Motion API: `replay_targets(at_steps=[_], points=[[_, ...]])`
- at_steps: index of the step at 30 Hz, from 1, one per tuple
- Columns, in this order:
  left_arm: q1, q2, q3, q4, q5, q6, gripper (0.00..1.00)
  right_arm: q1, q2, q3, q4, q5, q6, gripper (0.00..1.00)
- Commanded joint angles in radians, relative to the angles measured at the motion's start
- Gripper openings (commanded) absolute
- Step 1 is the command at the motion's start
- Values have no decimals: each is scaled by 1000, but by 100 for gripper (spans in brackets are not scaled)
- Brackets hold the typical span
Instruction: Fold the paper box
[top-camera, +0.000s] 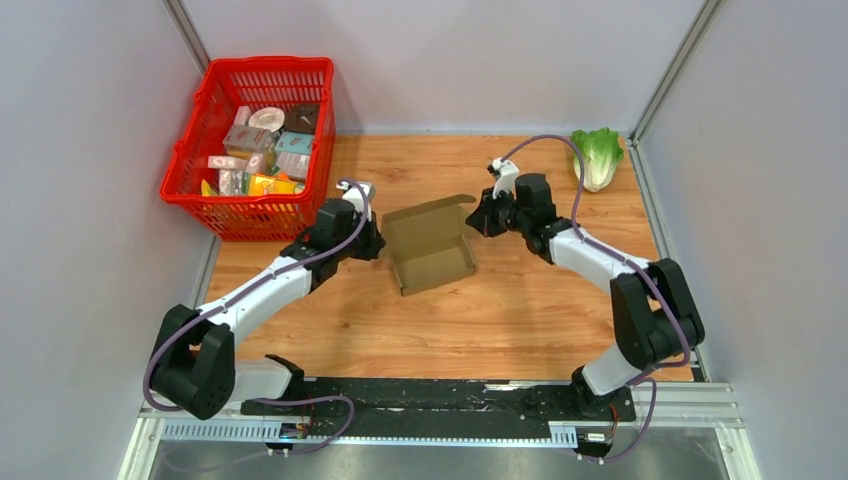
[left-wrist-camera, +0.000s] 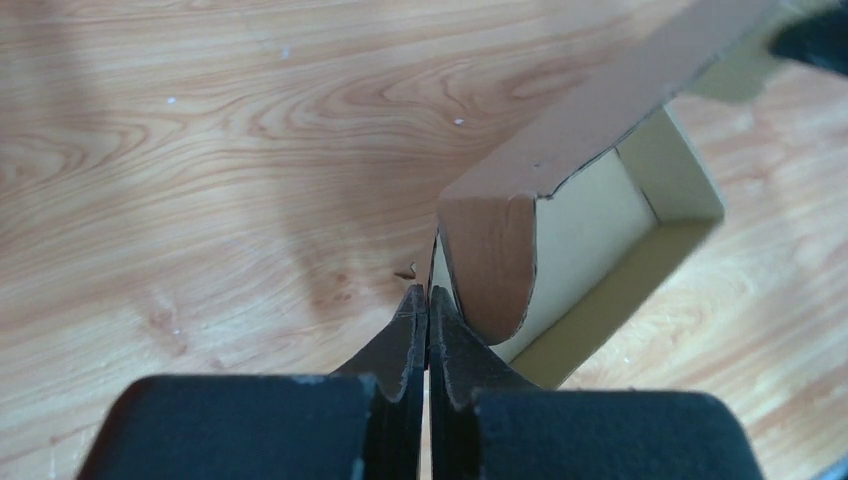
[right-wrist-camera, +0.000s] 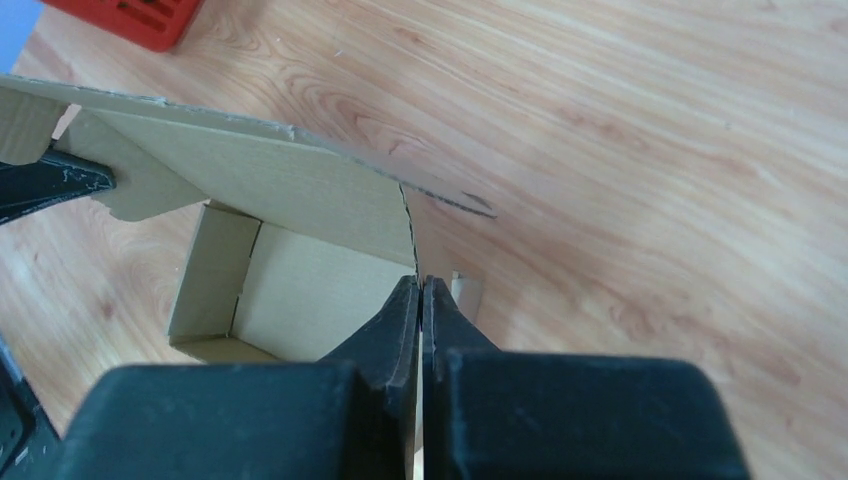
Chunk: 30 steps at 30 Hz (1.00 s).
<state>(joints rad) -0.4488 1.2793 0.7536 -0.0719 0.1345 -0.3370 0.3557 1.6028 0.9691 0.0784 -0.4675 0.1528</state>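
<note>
The paper box (top-camera: 430, 250) is a small brown cardboard tray in the middle of the table, with its lid flap (top-camera: 432, 208) raised at the far side. My left gripper (top-camera: 378, 241) is at the left end of the raised lid and is shut on the thin cardboard edge (left-wrist-camera: 433, 262). The left wrist view shows a curled tab (left-wrist-camera: 490, 260) and the box's inside (left-wrist-camera: 590, 230). My right gripper (top-camera: 481, 221) is at the far right corner, shut on the cardboard edge (right-wrist-camera: 409, 235) beside the open inside (right-wrist-camera: 320, 290).
A red basket (top-camera: 192, 160) holding several small printed packages stands at the far left. A green lettuce (top-camera: 598, 155) lies at the far right by the wall. Grey walls close in the left, right and back sides of the wooden table (top-camera: 450, 330).
</note>
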Motion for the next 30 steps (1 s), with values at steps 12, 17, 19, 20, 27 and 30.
replay_targets(at_steps=[12,17,19,20,27,30], points=[[-168,-3,-75,256,-623,-247,0,356,-276,-328,297,918,274,2],[-199,3,-132,346,-647,-226,0,443,-259,-353,314,1081,342,4],[-206,3,-155,382,-645,-215,0,459,-248,-346,297,1119,366,5],[-208,3,-178,406,-645,-220,0,476,-242,-346,297,1124,373,6],[-226,-34,-272,508,-644,-226,0,606,-218,-333,235,1338,482,5],[-234,-43,-289,517,-633,-224,0,654,-186,-291,149,1397,547,4]])
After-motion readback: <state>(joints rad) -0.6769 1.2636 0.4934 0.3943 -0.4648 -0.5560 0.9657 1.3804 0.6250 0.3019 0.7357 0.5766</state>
